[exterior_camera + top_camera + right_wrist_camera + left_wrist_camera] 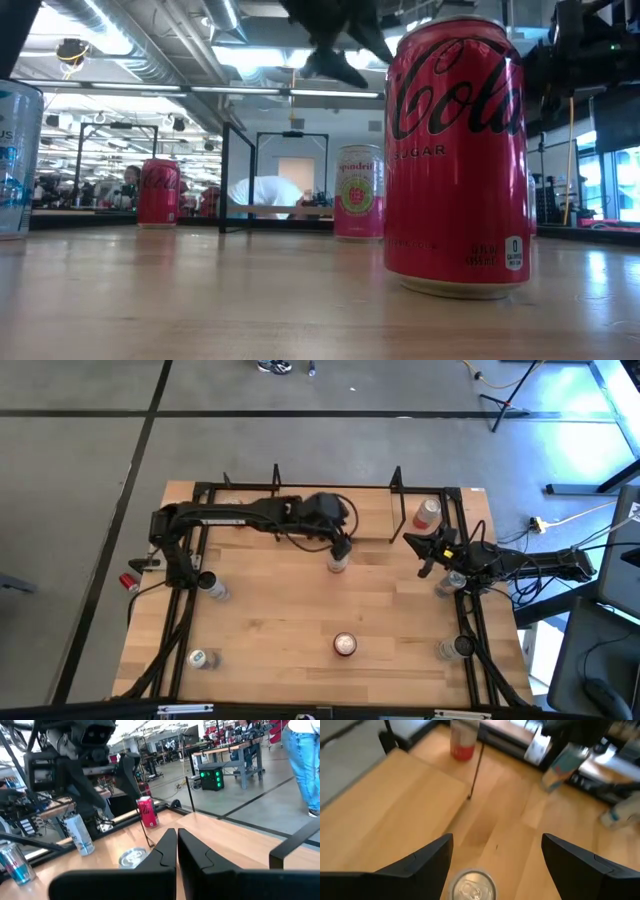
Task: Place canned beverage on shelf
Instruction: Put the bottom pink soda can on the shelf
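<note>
A pink-and-white can (337, 563) stands upright on the table just in front of the shelf (370, 520), a light-wood board with black rod frames at the table's far middle. The can also shows in the low view (358, 190), and its silver top shows in the left wrist view (472, 886). My left gripper (341, 548) is open well above this can, with neither finger touching it. My right gripper (424, 556) is shut and empty, right of the shelf's right end; its fingers show closed in the right wrist view (177, 851).
A red Coke can (345, 645) stands near the front edge. A red-and-white can (427, 512) stands at the far right beyond the shelf's rod. Other cans stand at the left (212, 586), front left (200, 658), right (447, 582) and front right (455, 648). Another red can (158, 190) stands left of the shelf.
</note>
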Available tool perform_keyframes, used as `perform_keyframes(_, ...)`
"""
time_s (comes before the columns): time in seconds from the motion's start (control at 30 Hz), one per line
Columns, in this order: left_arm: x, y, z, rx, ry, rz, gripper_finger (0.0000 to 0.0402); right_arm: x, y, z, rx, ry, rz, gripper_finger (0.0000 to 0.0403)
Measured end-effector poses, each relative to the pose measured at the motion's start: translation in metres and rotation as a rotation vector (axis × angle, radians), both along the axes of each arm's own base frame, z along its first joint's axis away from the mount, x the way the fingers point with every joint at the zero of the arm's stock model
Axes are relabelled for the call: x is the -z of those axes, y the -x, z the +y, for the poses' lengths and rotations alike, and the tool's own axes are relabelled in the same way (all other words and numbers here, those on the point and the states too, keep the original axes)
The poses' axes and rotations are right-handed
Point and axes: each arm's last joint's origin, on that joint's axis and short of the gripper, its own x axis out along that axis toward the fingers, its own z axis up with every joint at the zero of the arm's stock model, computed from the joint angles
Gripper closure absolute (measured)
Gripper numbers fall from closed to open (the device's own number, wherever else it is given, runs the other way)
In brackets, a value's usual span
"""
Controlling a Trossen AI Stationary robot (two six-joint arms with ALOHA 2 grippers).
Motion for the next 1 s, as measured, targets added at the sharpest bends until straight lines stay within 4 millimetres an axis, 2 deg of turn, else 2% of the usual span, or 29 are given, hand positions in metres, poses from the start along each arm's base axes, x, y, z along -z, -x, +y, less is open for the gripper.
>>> perform_keyframes(0.13,0.023,-0.009,-0.001,0.015,0.018,0.077,0.0104,0.004,0.0,0.001,-0.02,0.0,0.037,0.0398)
perform_keyframes(0.3,0.044,-0.009,-0.001,0.0,0.033,0.207,0.0104,0.006,-0.001,0.002,-0.069,0.001,0.065,0.0398)
perform_keyframes(0.5,0.053,-0.011,-0.002,-0.014,0.047,0.237,0.0104,0.007,-0.001,0.002,-0.071,0.001,0.071,0.0397)
perform_keyframes(0.83,0.083,-0.022,-0.008,-0.004,0.046,0.315,0.0104,0.007,-0.001,0.002,-0.071,0.001,0.078,0.0397)
perform_keyframes(1.0,0.085,-0.023,-0.01,-0.02,0.02,0.321,0.0104,0.008,-0.001,0.002,-0.071,0.001,0.08,0.0398)
